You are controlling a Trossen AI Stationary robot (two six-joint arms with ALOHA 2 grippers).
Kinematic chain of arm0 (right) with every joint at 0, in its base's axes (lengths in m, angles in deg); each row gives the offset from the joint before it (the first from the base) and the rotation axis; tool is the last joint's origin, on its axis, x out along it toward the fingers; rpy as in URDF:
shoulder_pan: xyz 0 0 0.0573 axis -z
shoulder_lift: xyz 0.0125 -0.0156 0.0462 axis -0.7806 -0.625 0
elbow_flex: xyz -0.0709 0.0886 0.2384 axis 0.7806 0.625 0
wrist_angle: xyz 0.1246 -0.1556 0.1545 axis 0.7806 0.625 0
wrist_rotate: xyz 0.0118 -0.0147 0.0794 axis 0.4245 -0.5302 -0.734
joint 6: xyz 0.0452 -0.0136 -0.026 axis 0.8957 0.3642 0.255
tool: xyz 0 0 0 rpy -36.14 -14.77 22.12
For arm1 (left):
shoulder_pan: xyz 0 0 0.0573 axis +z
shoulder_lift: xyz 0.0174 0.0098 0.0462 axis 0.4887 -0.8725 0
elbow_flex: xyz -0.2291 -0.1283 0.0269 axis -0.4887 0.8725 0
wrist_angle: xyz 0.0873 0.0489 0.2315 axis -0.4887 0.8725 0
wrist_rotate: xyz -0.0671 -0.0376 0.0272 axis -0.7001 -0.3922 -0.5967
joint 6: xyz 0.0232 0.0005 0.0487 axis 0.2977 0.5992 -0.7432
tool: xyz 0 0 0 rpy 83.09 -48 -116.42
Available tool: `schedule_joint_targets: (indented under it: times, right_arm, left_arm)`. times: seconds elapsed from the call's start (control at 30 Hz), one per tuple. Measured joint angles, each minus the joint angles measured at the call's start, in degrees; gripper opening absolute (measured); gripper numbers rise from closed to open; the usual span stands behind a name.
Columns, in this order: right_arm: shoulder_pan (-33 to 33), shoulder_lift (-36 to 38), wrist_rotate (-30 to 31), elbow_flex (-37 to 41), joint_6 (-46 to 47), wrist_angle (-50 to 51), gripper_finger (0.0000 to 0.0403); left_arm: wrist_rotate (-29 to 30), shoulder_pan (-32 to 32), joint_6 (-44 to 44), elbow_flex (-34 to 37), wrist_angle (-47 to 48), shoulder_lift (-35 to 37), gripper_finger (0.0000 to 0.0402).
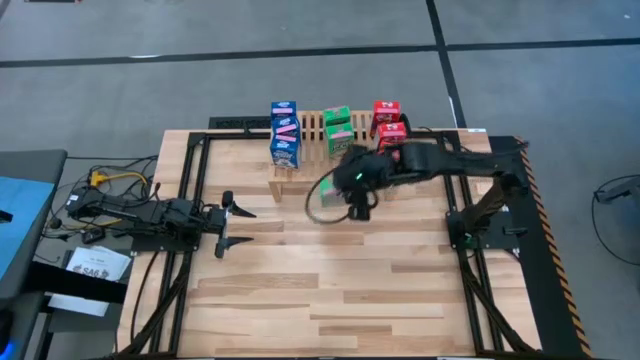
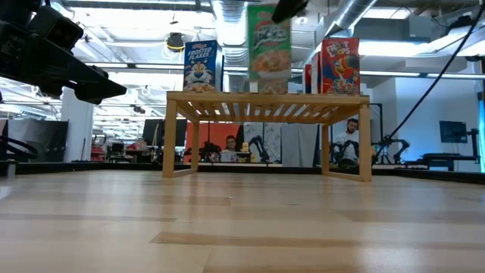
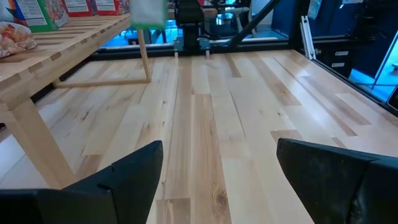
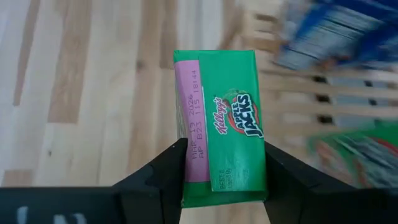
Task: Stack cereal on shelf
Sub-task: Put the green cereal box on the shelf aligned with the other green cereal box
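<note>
The right gripper is clamping a green cereal box, its two dark fingers pressing against the box's long sides; the printed end panel reads "Apple Jacks" and carries a pink date strip. In the high view this right gripper is sitting at the front edge of the shelf, near its middle, with the arm reaching in from the right side of the bench. In the low view a green box is showing blurred above the middle of the shelf top; whether it is touching the slats cannot be told. The shelf is a light wooden slatted rack standing on short legs at the far side of the bench. On it, blue cereal boxes are standing at the left end, green boxes around the middle, and red boxes at the right end; the low view shows a blue Frosted Flakes front and a red front upright on top. The exact count in each group cannot be made out. The left gripper is waiting low over the left side of the bench, well apart from the shelf, its fingers spread apart and holding nothing. People are sitting in the room behind the bench, seen under the shelf in the low view.
</note>
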Motion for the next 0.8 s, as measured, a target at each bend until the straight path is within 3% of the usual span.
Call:
schedule_joint_targets:
  times: [0.3,0.57,0.8]
  right_arm:
    - [6.9,5.2,0.0,0.0,-3.6,0.6,0.0197]
    - [11.9,4.1,-4.8,0.1,-6.1,0.4,0.0198]
    - [13.5,1.8,-5.5,0.7,-8.6,-1.5,0.0198]
  left_arm:
    - [0.0,0.0,0.0,0.0,-0.1,0.0,0.0307]
    - [0.0,0.0,0.0,0.0,0.0,0.0,0.0307]
    - [0.0,0.0,0.0,0.0,0.0,0.0,0.0307]
